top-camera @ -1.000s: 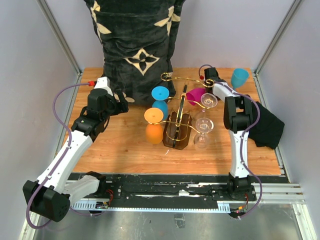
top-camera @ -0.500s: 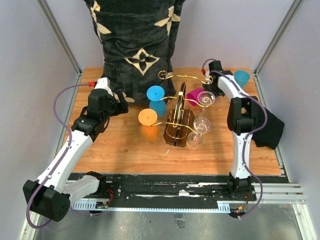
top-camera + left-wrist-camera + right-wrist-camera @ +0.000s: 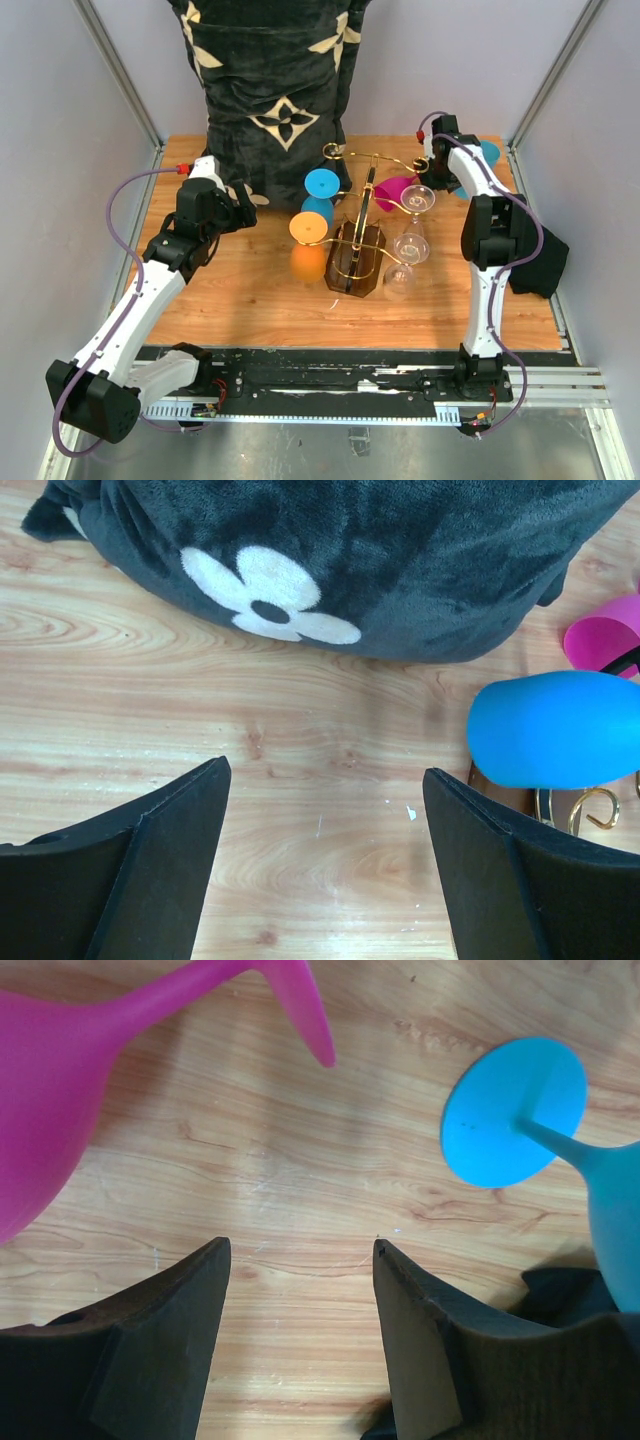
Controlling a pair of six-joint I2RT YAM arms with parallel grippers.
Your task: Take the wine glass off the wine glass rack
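The wine glass rack (image 3: pixel 356 262) stands mid-table, gold wire arms on a dark wooden body. On it hang a blue glass (image 3: pixel 321 190), an orange glass (image 3: pixel 308 245), a magenta glass (image 3: pixel 396 190) and two clear wine glasses (image 3: pixel 411 246). My right gripper (image 3: pixel 441 172) is open and empty behind the rack's right side; its wrist view (image 3: pixel 300 1245) shows bare wood between the fingers, the magenta glass (image 3: pixel 60 1070) to the left. My left gripper (image 3: pixel 246 207) is open and empty left of the rack, with the blue glass (image 3: pixel 560 730) to the right of its fingers (image 3: pixel 325 770).
A large black plush cushion with pale flowers (image 3: pixel 275 90) stands at the back, just ahead of the left gripper (image 3: pixel 330 560). A teal glass (image 3: pixel 487 153) lies at the back right (image 3: pixel 515 1110). A black cloth (image 3: pixel 535 250) lies at the right edge.
My right gripper has risen a little and turned. The rack and its glasses shifted left and then came back. The left arm has not moved.
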